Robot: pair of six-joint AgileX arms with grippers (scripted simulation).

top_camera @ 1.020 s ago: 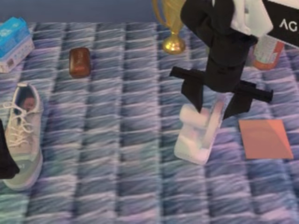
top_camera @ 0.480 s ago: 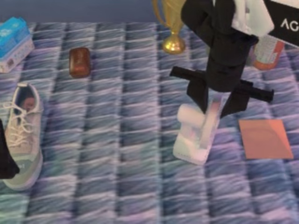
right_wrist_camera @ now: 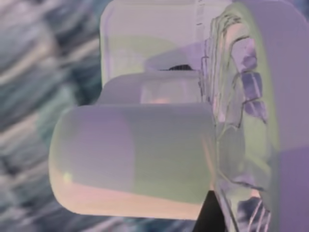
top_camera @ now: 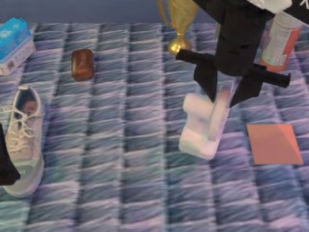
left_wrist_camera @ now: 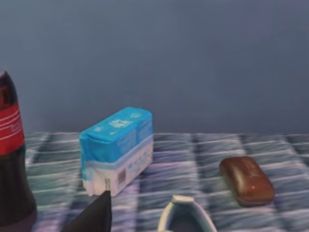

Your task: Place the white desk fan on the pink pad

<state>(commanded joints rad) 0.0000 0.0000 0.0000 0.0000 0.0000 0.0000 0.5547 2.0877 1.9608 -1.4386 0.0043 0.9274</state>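
The white desk fan (top_camera: 199, 130) stands to the right of the table's middle, its thin grille face (right_wrist_camera: 251, 111) gripped edge-on by my right gripper (top_camera: 226, 94), which is shut on it from above. Its motor housing (right_wrist_camera: 135, 154) fills the right wrist view, and one dark fingertip (right_wrist_camera: 208, 215) presses beside the grille. The pink pad (top_camera: 274, 143) lies flat just right of the fan, bare and apart from it. My left gripper (top_camera: 5, 164) is parked at the table's left edge, with a single finger (left_wrist_camera: 96, 215) showing far off to one side.
A grey-white sneaker (top_camera: 24, 140) lies at the left by the parked arm. At the back are a blue tissue pack (top_camera: 14, 41), a brown oblong (top_camera: 82, 64), a gold trophy (top_camera: 179, 29) and an orange-bottomed can (top_camera: 280, 41). A cola bottle (left_wrist_camera: 12, 164) shows in the left wrist view.
The right gripper's fingers closed in on the fan's grille, then the arm rose and drew back a little, and the fan shifted slightly with it. The left arm has not moved.
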